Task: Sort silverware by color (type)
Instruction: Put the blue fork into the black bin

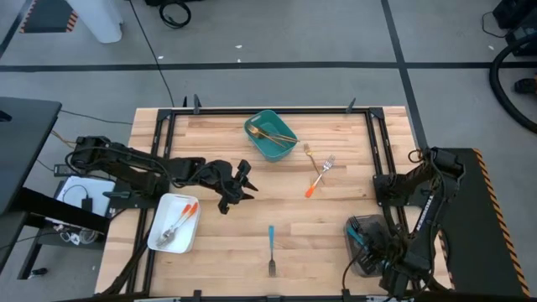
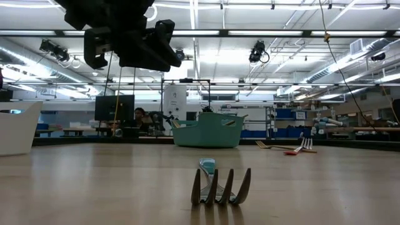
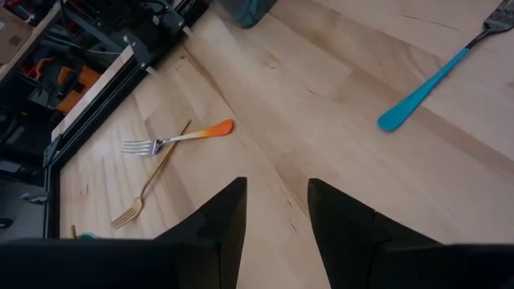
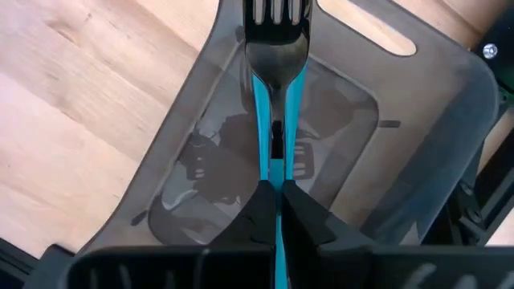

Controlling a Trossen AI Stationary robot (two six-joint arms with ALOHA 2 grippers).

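two dark jointed arms (image 1: 134,168) with black, wedge-shaped fingers (image 3: 217,221).

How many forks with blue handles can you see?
2. One blue-handled fork lies on the bare table near its front edge. The right gripper holds another blue-handled fork over the grey tray. More could be hidden in the trays.

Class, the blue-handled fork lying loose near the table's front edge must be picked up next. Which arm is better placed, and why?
Left, probably. The left gripper hovers open and empty over mid-table near the loose blue-handled fork, while the right gripper is shut on another blue fork over the grey tray.
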